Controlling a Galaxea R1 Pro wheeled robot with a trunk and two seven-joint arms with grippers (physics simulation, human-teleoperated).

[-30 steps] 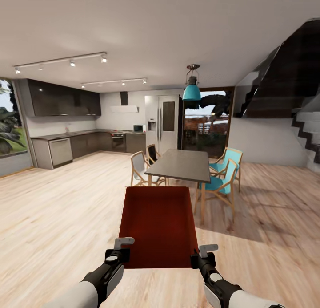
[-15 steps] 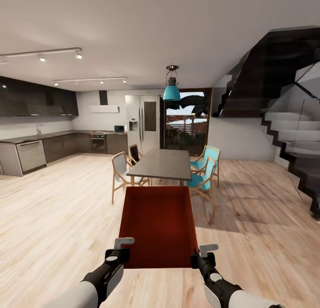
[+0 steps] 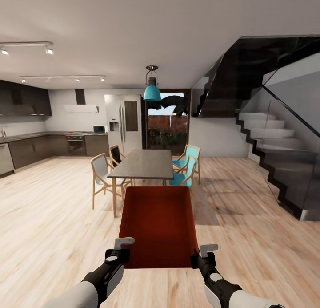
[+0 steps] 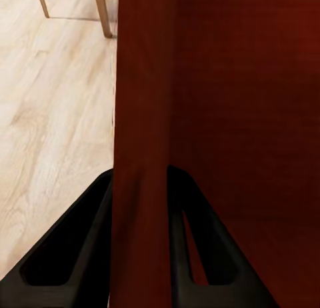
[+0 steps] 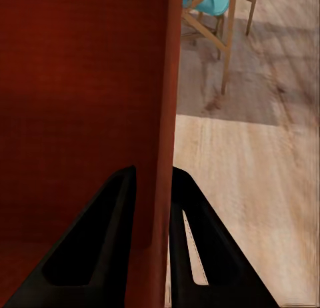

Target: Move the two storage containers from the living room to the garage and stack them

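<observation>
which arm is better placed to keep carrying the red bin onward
Neither alone. The left pincer clamps the storage container on its left wall, the right pincer on its right wall, so carrying on likely needs both.

Light wood-plank flooring [image 3: 53, 219] runs to a dark kitchen [image 3: 40, 143]. A dining table [image 3: 142, 163] with chairs stands under a teal pendant lamp [image 3: 152, 92]. A staircase [image 3: 271, 147] rises beside it.

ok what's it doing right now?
The robot is carrying one red bin out in front of it, held clear of the wood floor. The left gripper is clamped on the bin's left wall and the right gripper on its right wall, one finger on each side. Ahead are a dining table with chairs, a kitchen and a staircase, so it isn't in the garage.
</observation>
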